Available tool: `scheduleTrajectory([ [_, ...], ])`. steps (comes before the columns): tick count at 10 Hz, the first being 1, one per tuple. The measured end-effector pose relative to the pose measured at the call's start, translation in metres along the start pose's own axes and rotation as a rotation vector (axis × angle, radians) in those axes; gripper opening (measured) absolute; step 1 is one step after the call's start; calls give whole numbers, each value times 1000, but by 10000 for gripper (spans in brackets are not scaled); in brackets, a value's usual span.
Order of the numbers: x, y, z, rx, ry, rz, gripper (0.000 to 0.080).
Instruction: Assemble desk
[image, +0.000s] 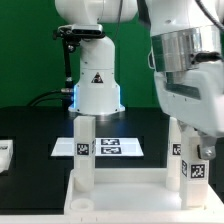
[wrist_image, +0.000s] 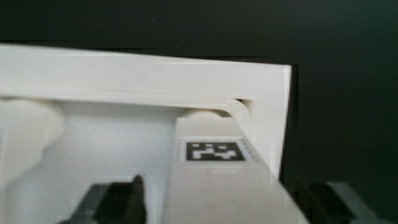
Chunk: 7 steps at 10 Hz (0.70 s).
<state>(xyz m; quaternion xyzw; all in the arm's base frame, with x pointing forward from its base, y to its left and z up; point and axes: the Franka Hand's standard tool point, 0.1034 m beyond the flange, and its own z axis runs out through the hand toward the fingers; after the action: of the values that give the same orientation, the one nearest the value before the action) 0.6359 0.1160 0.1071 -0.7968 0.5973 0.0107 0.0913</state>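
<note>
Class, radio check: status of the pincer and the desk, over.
Pincer astride tagged leg, grip unclear. Tabletop flat, another leg upright on it. No obstruction seen.

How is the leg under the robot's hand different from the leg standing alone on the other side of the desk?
The lone leg stands free with nothing touching it, but the other leg sits between the fingers. The lone leg shows from top to foot, while the other leg is partly hidden by the fingers. Both are white, square and upright on the tabletop.
</note>
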Motion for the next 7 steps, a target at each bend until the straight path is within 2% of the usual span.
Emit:
scheduleTrajectory([
  [1,-6,-2,0,-19,8,-186,569],
  [2,-13,-1,1,-38,2,-315,569],
  [3,-10,-1,1,-38,3,-367,633],
  [5,-9,-1,1,-39,1,-498,644],
  [7,0,-1,1,-50,19,-859,649],
])
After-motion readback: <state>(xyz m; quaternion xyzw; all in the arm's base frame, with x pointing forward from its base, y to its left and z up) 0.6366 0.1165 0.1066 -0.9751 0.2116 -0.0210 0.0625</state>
